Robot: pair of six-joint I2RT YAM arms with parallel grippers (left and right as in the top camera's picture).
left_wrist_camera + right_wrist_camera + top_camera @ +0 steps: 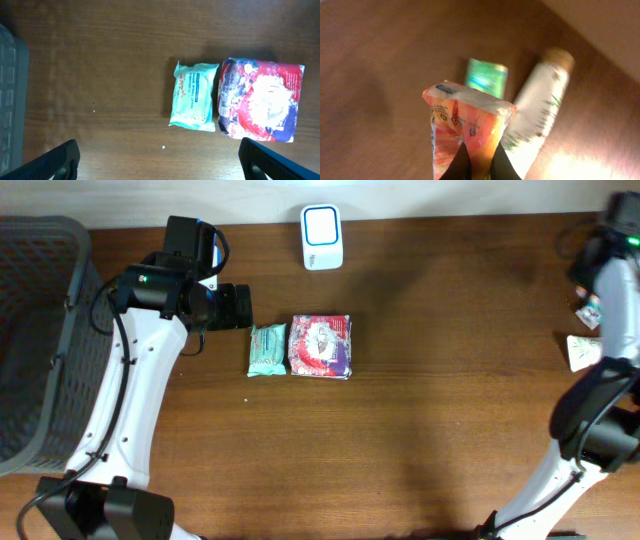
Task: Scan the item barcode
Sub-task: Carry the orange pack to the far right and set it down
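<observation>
The right gripper (481,162) is clamped shut on an orange packet (467,125), its dark fingers (462,164) pinching the packet's lower end so that the packet stands up in front of the wrist camera. Behind it on the brown table (450,400) lie a small green item (486,77) and a white bottle (540,115) with a tan cap, both blurred. This group sits at the table's far right edge, well apart from the white scanner (322,237), which stands at the back edge near the middle. The left gripper (159,150) hangs with its jaws spread wide and nothing between them (only the fingertips (60,160) show). Just ahead of it a mint-green pack (194,95) touches a red-and-purple pack (262,100). A grey basket (40,330) stands at the left edge.
</observation>
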